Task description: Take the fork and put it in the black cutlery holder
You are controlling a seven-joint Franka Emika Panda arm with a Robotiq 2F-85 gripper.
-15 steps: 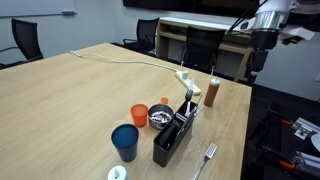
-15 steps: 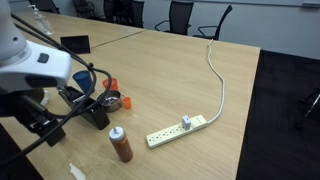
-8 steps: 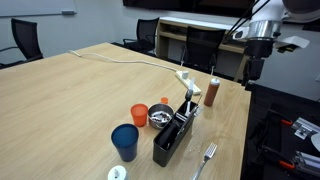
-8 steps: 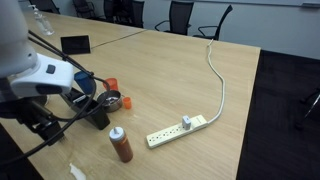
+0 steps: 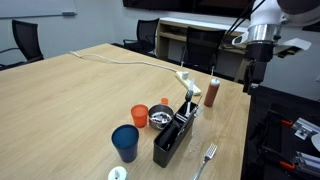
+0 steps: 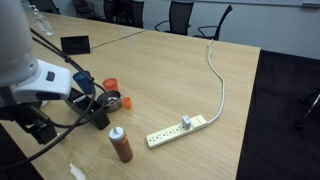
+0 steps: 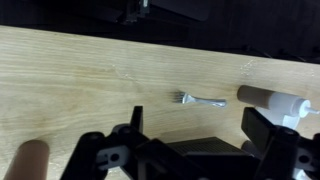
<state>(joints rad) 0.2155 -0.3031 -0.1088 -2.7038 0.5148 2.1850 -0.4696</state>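
Fork (image 5: 208, 156): slim, shiny silver, lies flat on the bare table (image 5: 90, 90) near its edge, free. In the wrist view (image 7: 200, 99) the tines point left.
Holder (image 5: 172, 137): long narrow black box, upright, just beside the fork, not touching.

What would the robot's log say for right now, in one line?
pincer: open, empty, in the air | fork: flat on table, untouched | black cutlery holder: on table | next: likely reach fork
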